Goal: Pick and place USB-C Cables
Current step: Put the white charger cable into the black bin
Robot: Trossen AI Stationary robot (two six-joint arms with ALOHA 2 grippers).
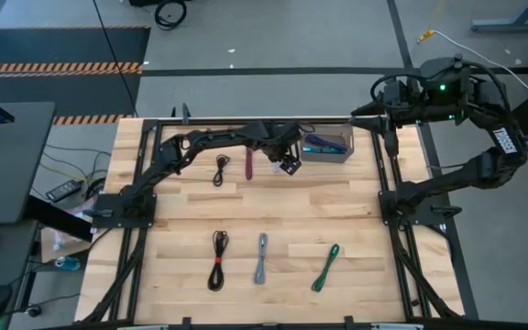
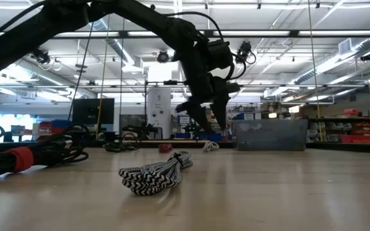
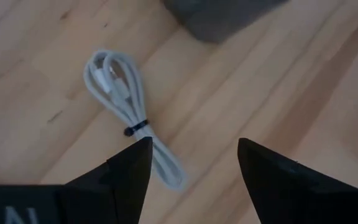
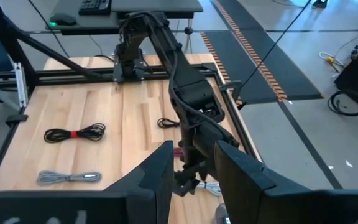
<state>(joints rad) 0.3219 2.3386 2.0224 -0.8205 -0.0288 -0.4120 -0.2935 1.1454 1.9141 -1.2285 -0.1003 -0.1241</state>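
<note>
The left gripper (image 3: 191, 165) hangs over the far part of the table (image 1: 273, 215), a little way above the wood. Its two fingers stand wide apart and hold nothing. Right under it lies a white cable (image 3: 129, 115), tied in the middle with a small dark band. One end of the cable runs under one finger, but the fingers look like they are up in the air, not touching it.

Just beside it sits the grey bin (image 1: 327, 147), with something blue and purple inside (likely cables already put there).

What could go wrong? The cable is off to one side of the gap, so if the fingers go straight down they may pinch only an edge, and the loop could slip out.

Nearby lie a maroon cable (image 1: 249, 164) and a small black cable (image 1: 220, 171). At the near edge lie a black cable with a red tie (image 1: 218, 259), a grey cable (image 1: 261, 257) and a green cable (image 1: 326, 267).

The right gripper (image 4: 191, 171) waits off the far right corner, fingers partly apart, holding nothing.
</note>
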